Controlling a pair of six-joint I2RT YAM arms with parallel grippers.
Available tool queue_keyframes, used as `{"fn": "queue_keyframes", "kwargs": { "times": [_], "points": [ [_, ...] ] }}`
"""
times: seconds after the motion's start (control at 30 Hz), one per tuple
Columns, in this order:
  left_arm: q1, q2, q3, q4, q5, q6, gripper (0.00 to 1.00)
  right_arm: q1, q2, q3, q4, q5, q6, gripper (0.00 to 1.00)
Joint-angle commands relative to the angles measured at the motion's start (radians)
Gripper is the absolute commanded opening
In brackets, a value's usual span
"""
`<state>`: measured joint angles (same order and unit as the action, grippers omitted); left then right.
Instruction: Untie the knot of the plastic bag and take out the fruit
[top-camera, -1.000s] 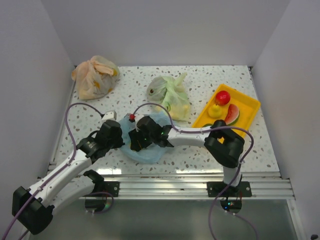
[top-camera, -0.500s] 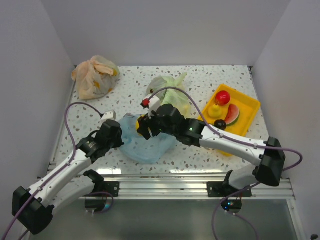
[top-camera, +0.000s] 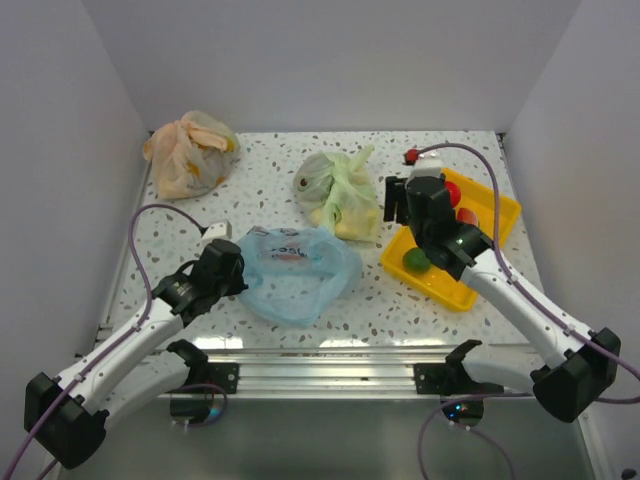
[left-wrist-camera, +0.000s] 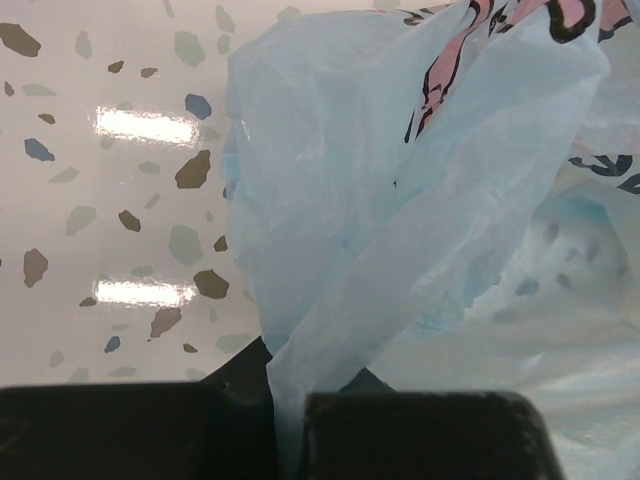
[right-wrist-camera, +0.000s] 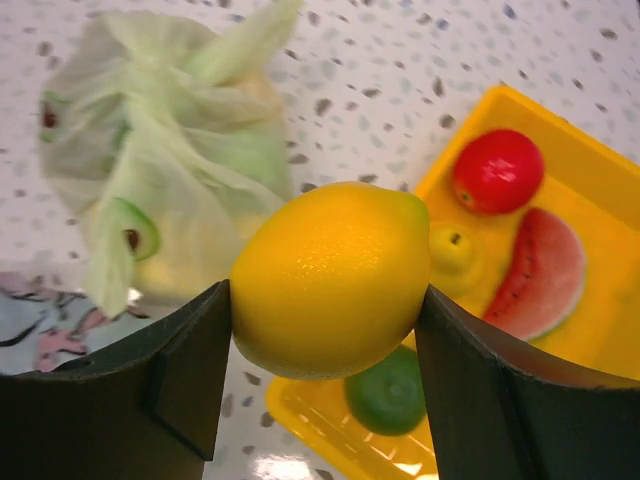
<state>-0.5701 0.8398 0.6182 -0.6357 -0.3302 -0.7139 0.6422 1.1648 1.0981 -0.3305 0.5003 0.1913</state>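
Observation:
The light blue plastic bag (top-camera: 295, 270) lies slack and open at the table's front middle; no tied knot shows on it. My left gripper (top-camera: 230, 272) is shut on a fold of its plastic (left-wrist-camera: 420, 200) at the bag's left edge, with the gripper (left-wrist-camera: 290, 425) at the bottom of the left wrist view. My right gripper (right-wrist-camera: 322, 300) is shut on a yellow lemon (right-wrist-camera: 330, 275), held above the near left end of the yellow tray (right-wrist-camera: 560, 130). In the tray lie a red apple (right-wrist-camera: 497, 170), a yellow pear (right-wrist-camera: 453, 250), a watermelon slice (right-wrist-camera: 545, 272) and a green round fruit (right-wrist-camera: 390, 390). The dark purple fruit is hidden.
A tied pale green bag (top-camera: 340, 195) sits just left of the tray (top-camera: 470, 290). An orange bag (top-camera: 190, 155) sits at the back left. White walls close the table on three sides.
My right gripper has left the blue bag's mouth and swung right and back with the lemon, to above the tray. The left arm has not moved.

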Motion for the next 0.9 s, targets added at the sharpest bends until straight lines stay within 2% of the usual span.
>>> {"fn": "queue_keyframes", "kwargs": {
  "times": [0.0,0.17,0.27,0.33,0.37,0.43,0.47,0.53,0.6,0.87],
  "points": [
    [0.001,-0.007,0.037,0.002,-0.018,0.013,0.00,-0.106,-0.056,-0.084,-0.045,0.049,0.105,0.16],
    [0.001,-0.010,0.035,0.004,-0.015,0.014,0.00,-0.258,-0.086,-0.223,-0.130,0.052,0.264,0.21],
    [0.001,-0.011,0.034,0.004,-0.015,0.014,0.00,-0.380,-0.116,-0.320,-0.124,-0.034,0.342,0.32],
    [0.001,-0.013,0.032,0.005,-0.015,0.014,0.00,-0.456,-0.125,-0.362,-0.108,-0.095,0.378,0.34],
    [0.001,-0.013,0.034,0.005,-0.015,0.014,0.00,-0.478,-0.125,-0.391,-0.093,-0.112,0.382,0.38],
    [0.001,-0.016,0.034,0.002,-0.016,0.016,0.00,-0.518,-0.117,-0.412,-0.088,-0.135,0.396,0.48],
    [0.001,-0.018,0.035,0.001,-0.017,0.014,0.00,-0.529,-0.111,-0.415,-0.087,-0.146,0.396,0.63],
    [0.001,-0.022,0.037,-0.001,-0.020,0.014,0.00,-0.549,-0.097,-0.405,-0.094,-0.160,0.401,0.78],
    [0.001,-0.027,0.040,-0.002,-0.023,0.014,0.00,-0.553,-0.097,-0.394,-0.110,-0.178,0.407,0.99],
    [0.001,-0.036,0.071,-0.027,-0.039,0.027,0.00,-0.553,-0.197,-0.288,-0.217,-0.215,0.396,0.99]
  ]
}}
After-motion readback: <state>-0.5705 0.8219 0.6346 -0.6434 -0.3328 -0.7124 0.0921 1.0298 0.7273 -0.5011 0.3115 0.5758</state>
